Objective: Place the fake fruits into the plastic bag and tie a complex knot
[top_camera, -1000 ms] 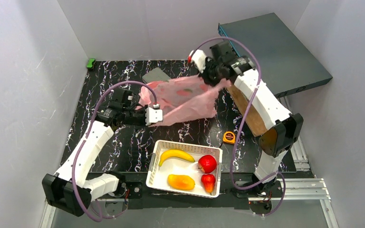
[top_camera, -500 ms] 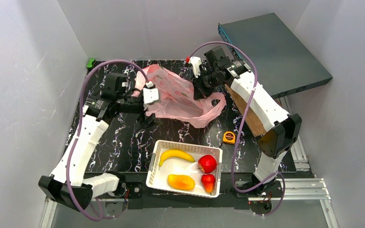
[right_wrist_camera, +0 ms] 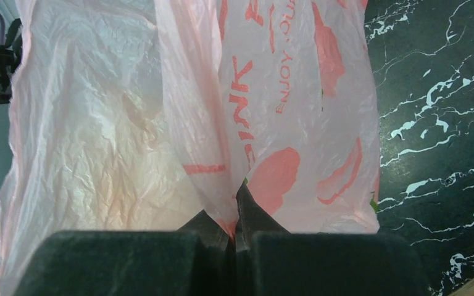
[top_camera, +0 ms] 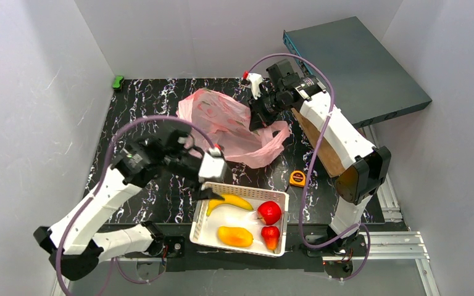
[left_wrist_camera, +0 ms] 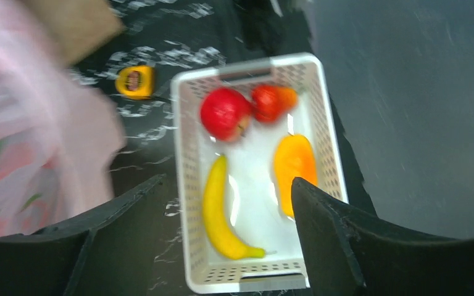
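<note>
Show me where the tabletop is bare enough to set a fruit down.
Bare tabletop lies far left, between the green object and the plastic bag, and in the strip between bag and basket, left of the tape measure. Crowded: the basket, full of fake fruits, and the back middle, where the right gripper pinches the bag.

The basket (top_camera: 199, 213) sits mid-table (top_camera: 142, 105) at the near edge. In it lie the banana (top_camera: 228, 201) far left, the mango (top_camera: 235, 236) near left, the apple (top_camera: 270, 212) far right, and the pointed fruit (top_camera: 271, 236) just before the apple. The bag (top_camera: 222, 123) lies behind the basket. The tape measure (top_camera: 297, 179) lies right of the basket's far corner.
</note>
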`<action>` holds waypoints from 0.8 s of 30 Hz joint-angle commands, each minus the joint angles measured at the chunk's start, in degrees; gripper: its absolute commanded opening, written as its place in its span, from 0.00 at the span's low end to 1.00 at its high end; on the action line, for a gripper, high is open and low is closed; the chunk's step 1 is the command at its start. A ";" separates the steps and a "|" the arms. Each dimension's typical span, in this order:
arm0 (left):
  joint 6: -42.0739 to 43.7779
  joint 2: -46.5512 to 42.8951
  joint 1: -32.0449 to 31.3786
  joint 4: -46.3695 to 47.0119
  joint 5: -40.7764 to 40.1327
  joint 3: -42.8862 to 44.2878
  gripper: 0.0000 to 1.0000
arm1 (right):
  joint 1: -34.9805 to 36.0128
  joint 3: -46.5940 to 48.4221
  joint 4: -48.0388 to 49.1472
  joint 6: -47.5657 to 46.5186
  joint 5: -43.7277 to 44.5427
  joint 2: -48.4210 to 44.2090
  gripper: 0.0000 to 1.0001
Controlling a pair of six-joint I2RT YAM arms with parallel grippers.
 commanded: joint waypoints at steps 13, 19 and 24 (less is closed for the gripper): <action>-1.10 10.40 -21.73 9.26 -16.24 -23.84 0.63 | -0.76 0.88 0.29 -0.43 -3.21 0.11 0.01; -4.54 11.92 -26.18 16.09 -19.34 -29.73 0.65 | -0.85 0.57 0.40 -0.46 -3.29 -0.09 0.01; -8.41 13.89 -28.53 23.33 -24.60 -33.32 0.69 | -0.85 0.65 0.45 -0.52 -2.87 -0.08 0.01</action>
